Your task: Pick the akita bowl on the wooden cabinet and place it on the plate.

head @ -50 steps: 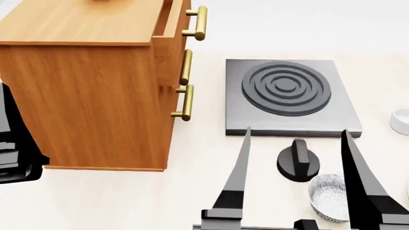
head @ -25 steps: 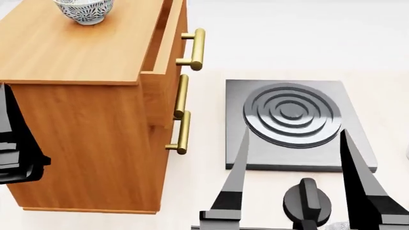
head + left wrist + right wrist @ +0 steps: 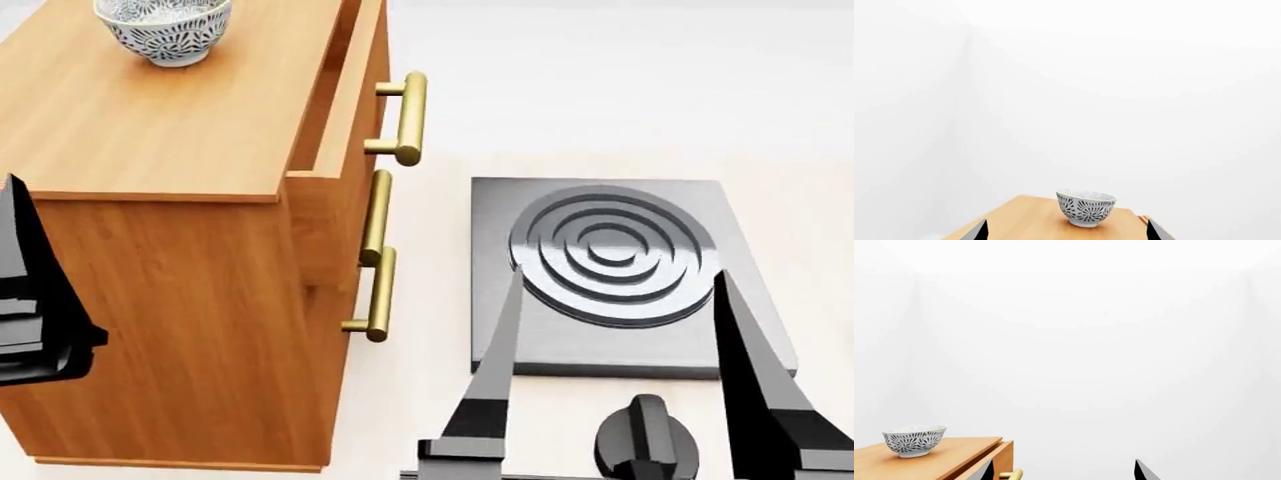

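akita bowl (image 3: 163, 30) at 11 o'clock atop wooden cabinet (image 3: 174, 290) — out of reach | right claw (image 3: 617, 330) spread wide, empty, pre-approach | left claw (image 3: 34, 300) — open, empty

Square dark-grey stove plate (image 3: 621, 275) with raised concentric rings lies flat on the pale counter (image 3: 427, 400). Black knob (image 3: 646, 445) just beside its near edge (partly cut off).
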Motion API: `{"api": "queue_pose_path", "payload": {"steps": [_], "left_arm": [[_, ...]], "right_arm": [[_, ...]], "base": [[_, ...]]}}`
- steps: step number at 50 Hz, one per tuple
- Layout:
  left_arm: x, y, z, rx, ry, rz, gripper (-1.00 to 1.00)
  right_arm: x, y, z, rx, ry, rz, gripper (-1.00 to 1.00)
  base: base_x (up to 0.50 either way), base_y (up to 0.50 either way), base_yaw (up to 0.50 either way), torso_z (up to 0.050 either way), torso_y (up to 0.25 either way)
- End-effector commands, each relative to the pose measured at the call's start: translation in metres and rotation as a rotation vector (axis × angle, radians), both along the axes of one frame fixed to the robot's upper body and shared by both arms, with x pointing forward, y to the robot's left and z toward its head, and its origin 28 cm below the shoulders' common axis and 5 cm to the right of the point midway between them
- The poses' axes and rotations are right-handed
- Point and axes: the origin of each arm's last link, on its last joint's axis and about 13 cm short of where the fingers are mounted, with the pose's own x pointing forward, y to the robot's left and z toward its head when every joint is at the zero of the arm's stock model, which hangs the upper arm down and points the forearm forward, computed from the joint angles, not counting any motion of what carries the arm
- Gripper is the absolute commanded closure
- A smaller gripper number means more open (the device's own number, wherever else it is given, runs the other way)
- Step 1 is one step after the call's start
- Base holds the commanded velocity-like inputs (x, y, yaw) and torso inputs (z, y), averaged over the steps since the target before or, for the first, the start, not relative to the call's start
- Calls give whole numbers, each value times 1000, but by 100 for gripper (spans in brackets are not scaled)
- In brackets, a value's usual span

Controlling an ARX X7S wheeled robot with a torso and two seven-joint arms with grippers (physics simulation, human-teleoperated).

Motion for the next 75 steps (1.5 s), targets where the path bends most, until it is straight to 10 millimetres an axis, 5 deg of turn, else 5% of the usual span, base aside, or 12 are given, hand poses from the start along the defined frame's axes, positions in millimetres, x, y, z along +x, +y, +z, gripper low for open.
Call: {"api": "queue_pose_path", "payload": {"steps": [1, 58, 75], "left_arm": [[0, 0, 0, 3, 1, -1, -100], [-1, -4, 2, 17, -1, -10, -100], [13, -7, 43, 113, -46, -37, -100]], "right_arm": [[0, 0, 0, 0, -9, -6, -100], [-1, 1, 0, 0, -9, 4, -100], [-2, 0, 1, 4, -15, 3, -100]], "base": [[465, 0, 0, 0, 0], [40, 0, 0, 0, 0], [0, 0, 0, 0, 0]]}}
